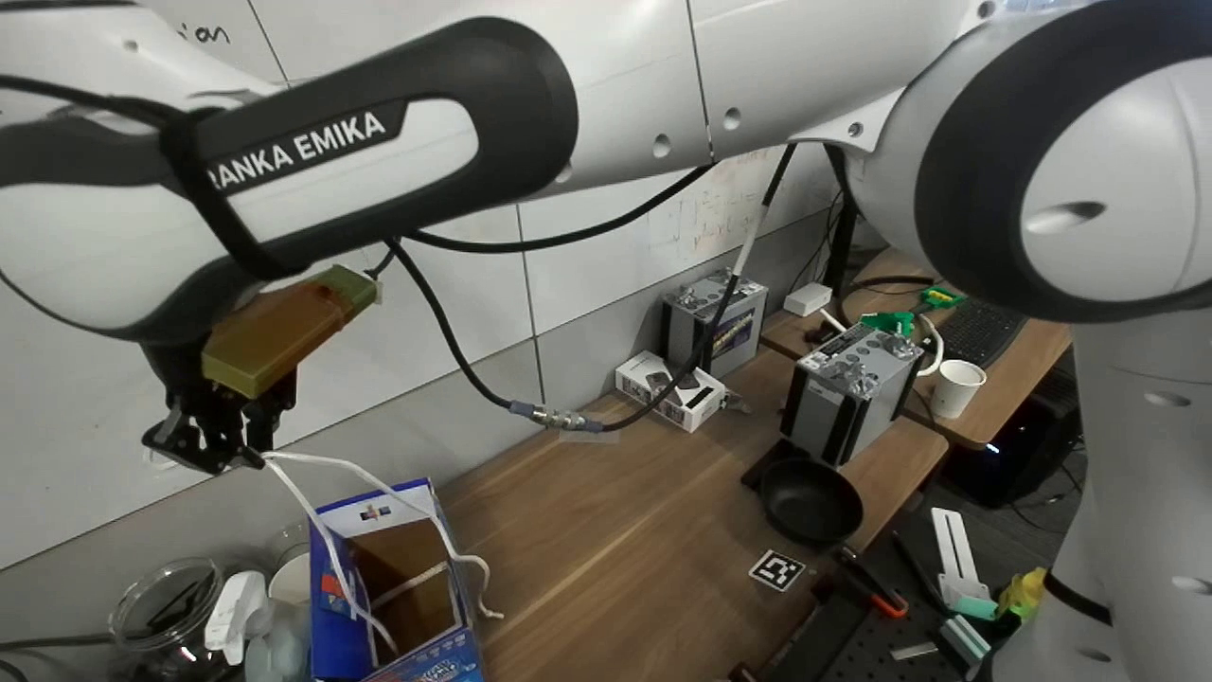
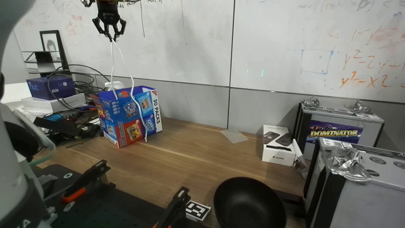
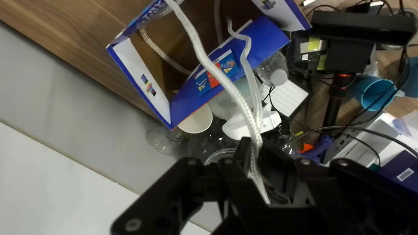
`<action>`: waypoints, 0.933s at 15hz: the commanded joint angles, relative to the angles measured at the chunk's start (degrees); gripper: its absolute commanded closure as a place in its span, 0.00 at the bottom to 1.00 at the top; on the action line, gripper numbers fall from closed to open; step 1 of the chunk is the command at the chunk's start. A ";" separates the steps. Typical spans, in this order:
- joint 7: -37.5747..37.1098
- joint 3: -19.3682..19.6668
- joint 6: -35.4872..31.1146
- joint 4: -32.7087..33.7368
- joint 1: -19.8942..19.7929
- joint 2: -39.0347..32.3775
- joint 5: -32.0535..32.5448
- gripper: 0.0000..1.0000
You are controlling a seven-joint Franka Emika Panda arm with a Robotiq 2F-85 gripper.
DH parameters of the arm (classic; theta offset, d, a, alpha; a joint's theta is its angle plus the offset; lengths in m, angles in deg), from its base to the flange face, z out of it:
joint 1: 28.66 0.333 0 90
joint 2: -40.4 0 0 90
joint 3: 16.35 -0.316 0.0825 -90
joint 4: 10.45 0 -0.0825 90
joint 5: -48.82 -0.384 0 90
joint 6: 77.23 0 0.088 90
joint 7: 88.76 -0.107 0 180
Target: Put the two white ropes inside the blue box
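My gripper (image 1: 251, 457) is shut on a white rope (image 1: 327, 545) and holds it high above the blue box (image 1: 331, 644). It also shows at the top in an exterior view (image 2: 112, 38) and in the wrist view (image 3: 256, 147). The rope hangs in two strands. One strand drops into the box's opening; the other (image 2: 132, 90) passes over the rim and hangs outside the printed front (image 2: 125, 109), its end near the table. In the wrist view the box (image 3: 186, 107) is open at the top. Another white rope (image 3: 161, 54) lies inside it, partly hidden by the walls.
A spray bottle (image 1: 232, 616), a glass jar (image 1: 166, 606) and a paper cup (image 3: 196, 120) stand close beside the box. Black cables and a dark blue carton (image 2: 52, 88) lie beyond. A black pan (image 1: 810, 502), a white carton (image 1: 668, 388) and grey device boxes (image 1: 847, 398) stand farther along.
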 commanded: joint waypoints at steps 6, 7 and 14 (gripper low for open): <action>18.28 -0.93 -21.44 -21.29 -10.13 2.19 -17.76 0.97; 20.79 -1.28 -22.31 -22.96 -11.49 2.09 -20.24 0.97; 36.51 -3.28 -21.56 -27.16 -17.26 -2.86 -33.41 0.97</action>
